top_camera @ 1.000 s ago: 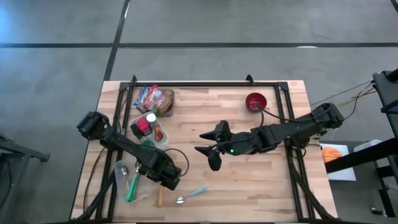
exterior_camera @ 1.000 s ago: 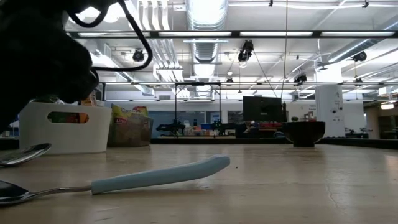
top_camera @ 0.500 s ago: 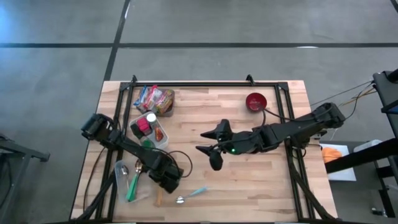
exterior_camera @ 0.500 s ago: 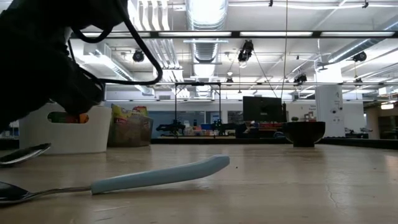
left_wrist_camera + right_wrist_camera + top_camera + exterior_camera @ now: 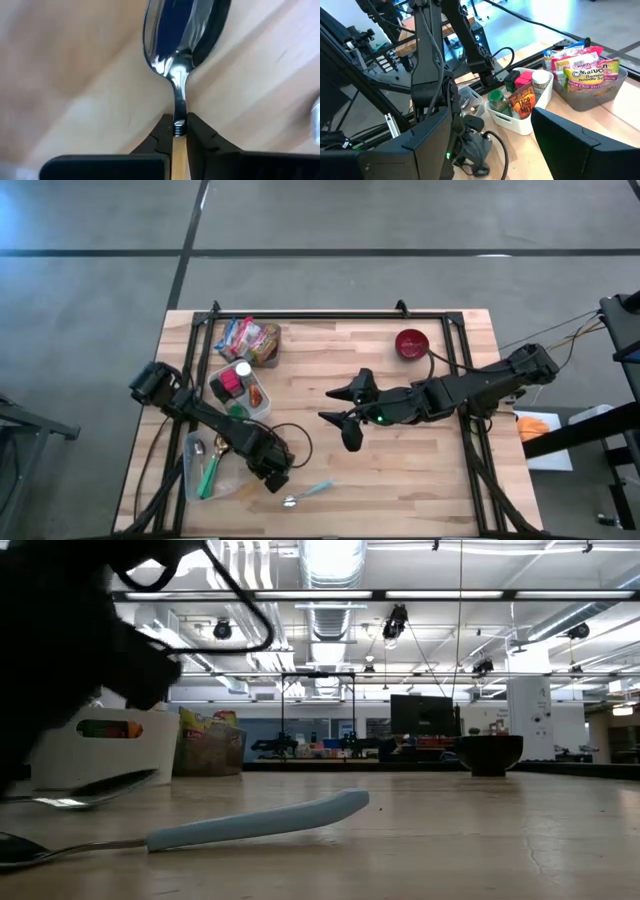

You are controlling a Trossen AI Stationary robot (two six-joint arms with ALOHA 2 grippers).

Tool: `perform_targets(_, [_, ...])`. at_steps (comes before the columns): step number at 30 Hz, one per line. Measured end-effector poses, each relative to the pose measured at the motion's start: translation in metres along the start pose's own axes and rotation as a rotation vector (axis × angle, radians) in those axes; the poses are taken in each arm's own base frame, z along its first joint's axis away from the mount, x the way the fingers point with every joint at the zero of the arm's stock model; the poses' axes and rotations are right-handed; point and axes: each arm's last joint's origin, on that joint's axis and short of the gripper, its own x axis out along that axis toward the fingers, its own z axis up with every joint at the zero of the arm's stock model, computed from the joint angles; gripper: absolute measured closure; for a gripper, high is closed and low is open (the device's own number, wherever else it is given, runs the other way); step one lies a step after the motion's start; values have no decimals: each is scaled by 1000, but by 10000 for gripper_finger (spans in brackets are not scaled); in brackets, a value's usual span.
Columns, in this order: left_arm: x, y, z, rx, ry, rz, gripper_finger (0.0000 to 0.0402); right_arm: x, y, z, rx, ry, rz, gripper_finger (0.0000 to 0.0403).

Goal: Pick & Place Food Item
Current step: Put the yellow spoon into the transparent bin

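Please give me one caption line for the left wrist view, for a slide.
The left hand, shut on the thin neck of a shiny metal spoon, over the light wooden table.

My left arm (image 5: 205,418) reaches across the table's near left part, wrist bent so my left gripper (image 5: 180,131) points almost straight down, fingers (image 5: 161,136) pinched tight with a thin metal neck between them. My right arm (image 5: 470,388) stretches in from the right, held high, its gripper (image 5: 347,418) nearly level, fingers spread wide, holding nothing.
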Motion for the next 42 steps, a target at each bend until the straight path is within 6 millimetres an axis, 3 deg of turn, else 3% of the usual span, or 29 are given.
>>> perform_targets(5, [-19, -5, 5, -18, -178, -43, 393, 0, -1, -1, -7, 13, -11, 131])
perform_targets(11, [-58, -14, 0, -35, -235, -178, 396, 0, -1, -2, -4, 14, -11, 131])
perform_targets(15, [-84, -9, -6, -70, -300, -233, 396, 0, -1, -1, -1, 13, -11, 131])
perform_targets(19, [-91, 0, -8, -93, -302, -192, 398, 0, -1, -1, 0, 12, -10, 131])
perform_targets(25, [-80, -4, -6, 53, -287, -160, 389, 0, -1, -1, 2, 11, -8, 131])
perform_targets(36, [-39, -17, -5, 257, -173, -85, 220, 0, -1, -2, 7, 14, -7, 131])
perform_targets(42, [-27, -21, -10, 352, -209, -32, 176, 0, -1, -2, 4, 18, -9, 131])
